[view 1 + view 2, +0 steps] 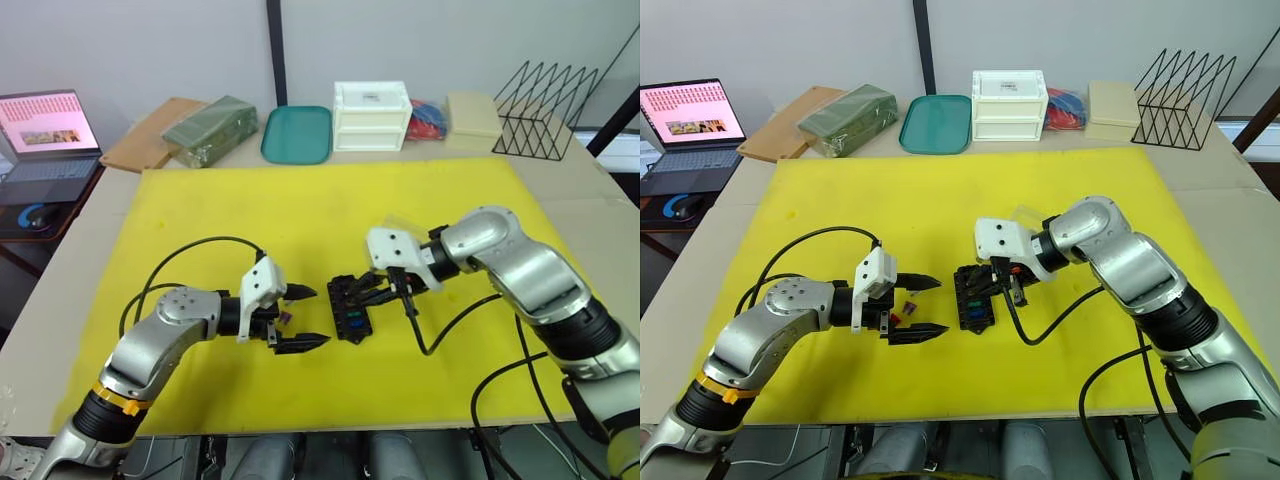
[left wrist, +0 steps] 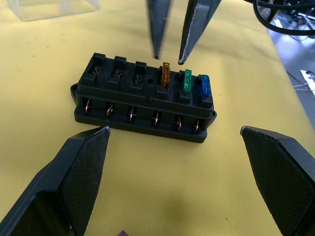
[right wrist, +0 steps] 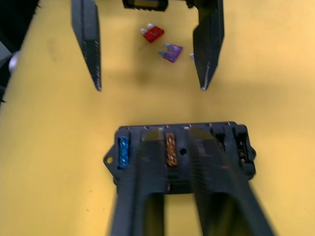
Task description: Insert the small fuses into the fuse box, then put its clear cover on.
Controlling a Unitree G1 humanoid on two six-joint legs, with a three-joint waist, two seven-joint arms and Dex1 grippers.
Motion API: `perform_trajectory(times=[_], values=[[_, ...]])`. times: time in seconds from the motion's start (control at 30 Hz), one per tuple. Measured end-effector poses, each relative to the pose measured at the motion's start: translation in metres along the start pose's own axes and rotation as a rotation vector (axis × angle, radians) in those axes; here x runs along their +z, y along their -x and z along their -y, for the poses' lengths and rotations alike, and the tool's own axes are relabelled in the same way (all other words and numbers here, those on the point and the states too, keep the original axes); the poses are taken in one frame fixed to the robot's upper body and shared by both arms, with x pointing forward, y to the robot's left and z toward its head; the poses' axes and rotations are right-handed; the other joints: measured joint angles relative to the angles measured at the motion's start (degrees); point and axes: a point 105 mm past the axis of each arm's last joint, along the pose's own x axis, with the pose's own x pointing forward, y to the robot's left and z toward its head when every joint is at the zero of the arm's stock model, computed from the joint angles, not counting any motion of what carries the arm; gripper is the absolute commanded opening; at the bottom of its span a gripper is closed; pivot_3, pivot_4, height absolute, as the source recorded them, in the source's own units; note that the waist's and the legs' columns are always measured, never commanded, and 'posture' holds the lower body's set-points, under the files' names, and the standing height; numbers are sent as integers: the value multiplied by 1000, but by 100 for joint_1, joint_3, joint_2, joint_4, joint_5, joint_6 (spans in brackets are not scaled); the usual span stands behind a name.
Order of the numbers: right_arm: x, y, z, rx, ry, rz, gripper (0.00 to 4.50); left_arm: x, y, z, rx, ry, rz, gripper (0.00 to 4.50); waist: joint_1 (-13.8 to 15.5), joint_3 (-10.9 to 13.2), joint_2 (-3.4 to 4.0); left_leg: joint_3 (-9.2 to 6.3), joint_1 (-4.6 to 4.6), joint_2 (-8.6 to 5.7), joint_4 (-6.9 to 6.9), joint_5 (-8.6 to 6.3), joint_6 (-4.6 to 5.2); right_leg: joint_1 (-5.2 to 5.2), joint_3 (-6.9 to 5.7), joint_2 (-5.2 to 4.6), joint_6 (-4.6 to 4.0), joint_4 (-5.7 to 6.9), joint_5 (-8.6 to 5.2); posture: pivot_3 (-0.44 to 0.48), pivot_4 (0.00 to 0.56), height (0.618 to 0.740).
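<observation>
Nearest us, our left gripper (image 1: 300,318) hangs spread wide beside the fuse box (image 1: 350,308) on the yellow mat (image 1: 300,210). From the left wrist we see brown, green and blue fuses (image 2: 186,81) seated. Our right gripper (image 2: 168,55) hovers over them, narrowly parted, empty; its wrist shows red and purple fuses (image 3: 162,43) loose.

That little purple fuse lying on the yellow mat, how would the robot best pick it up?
Judging from the right wrist view, the purple fuse lies flat on the yellow mat beside the red fuse. Probably best to come straight down from above and pinch the plastic body across its two narrow edges, keeping off the thin metal prongs.
</observation>
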Motion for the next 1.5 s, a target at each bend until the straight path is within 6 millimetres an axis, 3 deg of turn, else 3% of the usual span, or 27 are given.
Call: perform_trajectory(times=[0.5, 0.87, 1.1, 1.2, 1.27, 1.37, 1.5], values=[[-20, -6, 1, -25, -38, 7, 24, -1, 2, -1, 4, -4, -10, 4500, 0, 0, 0, 0, 0, 0, 0, 0, 0, 0, 0, 0, 0, 0, 0, 0, 150, 740], [-18, -5, 1, -33, -29, 6, 24, 5, 6, -1, -8, -7, 1, 4500, 0, 0, 0, 0, 3, 0, 1, 0, 0, 3, 0, 0, 0, 0, 0, 0, 150, 740], [-6, 11, 0, -61, -37, 40, 24, 27, 31, -11, 23, -31, -33, 4500, -3, 0, 0, -1, 1, 0, -2, 0, 0, 0, 0, 1, 0, 0, 0, 0, 150, 740], [-7, 30, 3, -118, -33, 16, 628, 24, 58, -15, 69, -7, -90, 4500, -16, 1, 2, -1, 1, 1, -7, 0, 0, -4, 1, 1, -1, -1, 0, 0, 150, 740], [-11, 46, 6, -176, -43, -6, 1298, 16, 81, -20, 125, 5, -154, 4500, -9, 1, 3, 0, 1, 1, -10, 0, 0, -4, 1, 1, -1, -3, -1, 0, 150, 740], [-16, 58, 5, -215, -57, -15, 2384, 4, 98, -22, 163, 31, -193, 4500, 12, 2, 2, 0, 1, 1, -8, 0, 0, -1, 1, 0, -1, -3, -1, 0, 150, 740], [-40, 84, -5, -266, -114, -108, 3816, -5, 128, -30, 239, 75, -241, 4500, 40, 4, 3, 0, -2, 0, -6, -2, 2, 0, 0, -1, -1, -8, -1, 0, 150, 740]])
